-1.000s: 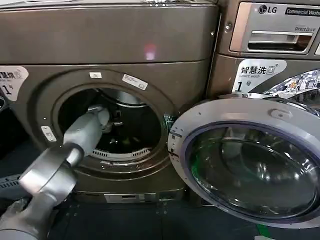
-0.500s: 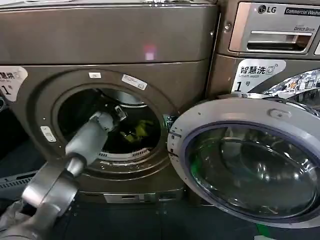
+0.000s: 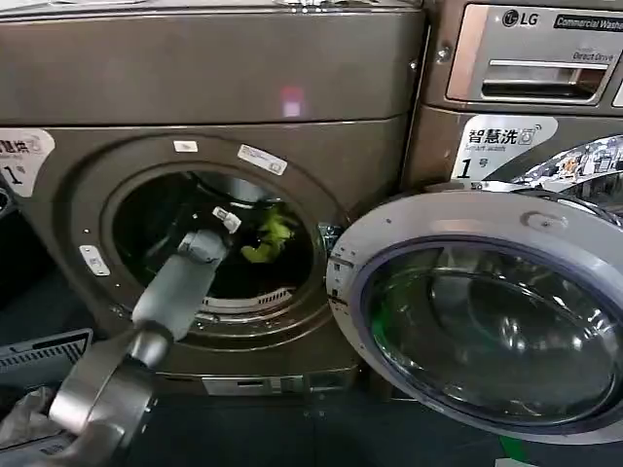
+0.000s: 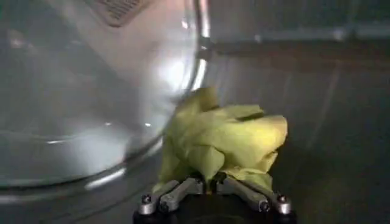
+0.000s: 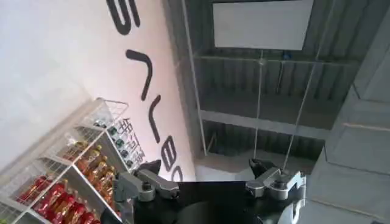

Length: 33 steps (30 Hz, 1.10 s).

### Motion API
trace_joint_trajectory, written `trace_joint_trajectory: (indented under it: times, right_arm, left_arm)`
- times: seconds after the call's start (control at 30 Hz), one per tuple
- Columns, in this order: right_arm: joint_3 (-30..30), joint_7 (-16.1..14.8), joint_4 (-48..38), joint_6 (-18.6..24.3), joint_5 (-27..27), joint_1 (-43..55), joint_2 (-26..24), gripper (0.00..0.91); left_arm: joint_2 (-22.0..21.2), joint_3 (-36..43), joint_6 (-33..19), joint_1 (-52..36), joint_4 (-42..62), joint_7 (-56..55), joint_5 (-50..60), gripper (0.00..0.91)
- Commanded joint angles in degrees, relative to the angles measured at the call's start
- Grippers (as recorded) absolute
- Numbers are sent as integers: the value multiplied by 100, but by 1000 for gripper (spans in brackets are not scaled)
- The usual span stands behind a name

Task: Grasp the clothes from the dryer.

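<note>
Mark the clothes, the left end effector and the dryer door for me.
clothes (image 4: 222,137): left wrist view, middle of the yellow-green bundle.
left end effector (image 4: 210,182): left wrist view, midway between the fingertips, shut on the clothes.
dryer door (image 3: 467,209): head view, pale upper rim of the open door.

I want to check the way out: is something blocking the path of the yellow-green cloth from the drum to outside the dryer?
Nothing visible blocks it. The left gripper is shut on the clothes, inside the porthole of the dryer. The door is swung open to the right, clear of the opening.
</note>
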Motion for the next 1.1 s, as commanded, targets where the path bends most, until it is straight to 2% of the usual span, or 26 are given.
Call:
trace_joint_trajectory:
  times: [0.03,0.17,0.33,0.53,1.1]
  right_arm:
    - [-13,29,-1,-6,8,7,-26,907]
    - [-35,37,9,-63,-4,0,-13,907]
    - [-36,70,9,-53,-4,10,-41,907]
    - [-7,98,-5,-37,-5,-2,-60,907]
    - [171,175,-78,-57,-114,-137,-58,907]
  left_arm:
    - [-91,-447,-48,341,-715,-1677,-1139,0]
    - [-136,-518,-64,542,-1228,-2235,-1629,0]
    - [-227,-739,-130,900,-1961,-2946,-1753,0]
    - [-306,-994,-371,1258,-2295,-3483,-1694,0]
    - [-331,-1241,-448,2102,-3078,-3525,-1580,0]
